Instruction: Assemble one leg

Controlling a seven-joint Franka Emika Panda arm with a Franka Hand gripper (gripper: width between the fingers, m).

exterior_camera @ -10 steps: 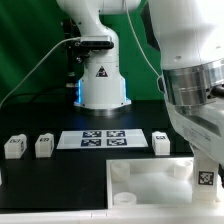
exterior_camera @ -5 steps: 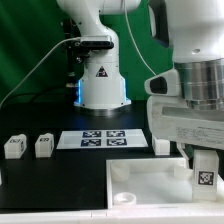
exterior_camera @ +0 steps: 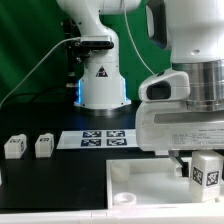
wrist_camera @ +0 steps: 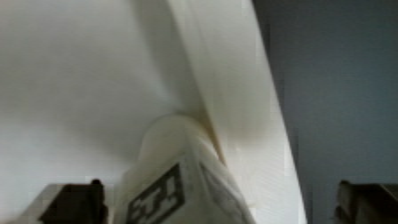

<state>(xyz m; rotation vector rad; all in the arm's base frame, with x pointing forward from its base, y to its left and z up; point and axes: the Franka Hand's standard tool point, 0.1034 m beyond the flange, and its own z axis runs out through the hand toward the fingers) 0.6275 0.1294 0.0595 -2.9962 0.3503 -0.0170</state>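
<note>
One leg (exterior_camera: 205, 172), a small white block with a black-and-white tag, stands slightly tilted at the right end of the large flat white square piece (exterior_camera: 145, 176). My gripper (exterior_camera: 192, 160) hangs right over it. In the wrist view the leg (wrist_camera: 178, 180) fills the middle, with a dark finger (wrist_camera: 71, 202) on one side and the other finger (wrist_camera: 365, 200) further off. The jaws stand apart on either side of the leg, with a gap showing on one side. Two more legs (exterior_camera: 14, 146) (exterior_camera: 43, 146) stand on the black table at the exterior view's left.
The marker board (exterior_camera: 95, 139) lies on the table in front of the arm's white base (exterior_camera: 100, 85). The white square piece has a round socket (exterior_camera: 124, 198) at its near corner. The arm's bulky wrist (exterior_camera: 185, 110) hides the table's right side.
The wrist and gripper body have swung toward the exterior view's left and come lower, now covering the leg that stood right of the marker board. The tagged leg has stayed about where it was.
</note>
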